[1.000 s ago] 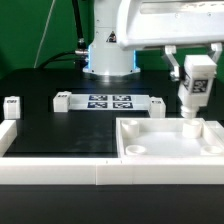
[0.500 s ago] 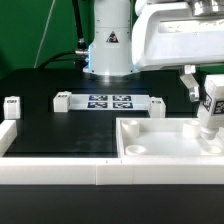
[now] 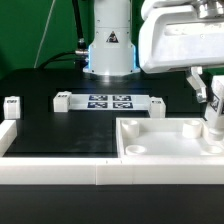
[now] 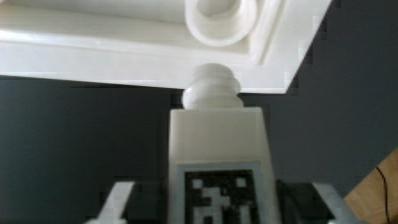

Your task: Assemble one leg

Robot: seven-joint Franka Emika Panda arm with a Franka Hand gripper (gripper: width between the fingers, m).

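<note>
Exterior view: the gripper (image 3: 212, 97) clamped the leg (image 3: 214, 110) upright at the right, over the tray's (image 3: 150, 165) right side. Wrist view: the leg's peg tip pointed near the tray's hole (image 4: 222, 15). The leg looked light, rigid and smooth, best pinched on its flat sides.

Arm (image 3: 108, 40): one. Gripper (image 4: 228, 205): one. Leg (image 4: 221, 150) with tag, between the fingers: one. Big white tray-shaped piece (image 3: 150, 122): one; round sockets (image 3: 135, 148) showing in it, exterior view: four. Small white blocks (image 3: 12, 104) on black table (image 3: 60, 135): three, one far on exterior view's left, one at each end of marker board (image 3: 108, 101). Marker board: one; its tags: four. White rail (image 3: 50, 172) along table edge: one.
</note>
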